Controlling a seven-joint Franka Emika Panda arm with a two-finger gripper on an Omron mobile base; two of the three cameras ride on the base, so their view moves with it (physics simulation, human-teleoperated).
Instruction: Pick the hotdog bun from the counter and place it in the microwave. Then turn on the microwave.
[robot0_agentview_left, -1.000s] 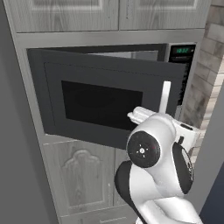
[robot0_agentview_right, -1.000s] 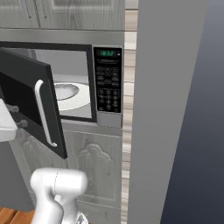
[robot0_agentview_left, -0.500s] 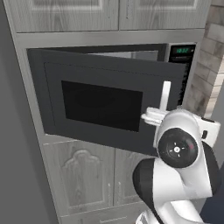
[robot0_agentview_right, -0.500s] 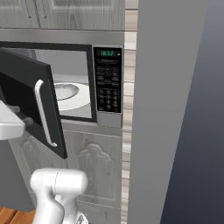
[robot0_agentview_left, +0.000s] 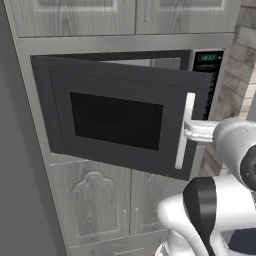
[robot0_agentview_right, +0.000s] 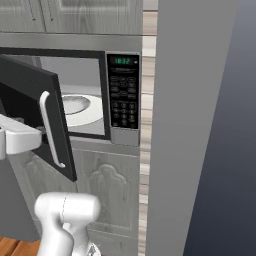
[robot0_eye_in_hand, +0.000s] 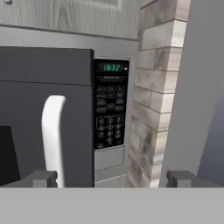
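microwave (robot0_agentview_right: 90, 95) door ajar, turntable (robot0_agentview_right: 75, 107) inside, keypad (robot0_agentview_right: 123, 97) at right, cabinets (robot0_agentview_left: 100, 205) below

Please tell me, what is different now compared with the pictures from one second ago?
In the left base view the arm's round joints have swung right and down, away from the front of the microwave door. The open pincer holds nothing and sits by the white handle. The door stays partly open as before, the turntable unchanged, the keypad display still lit.
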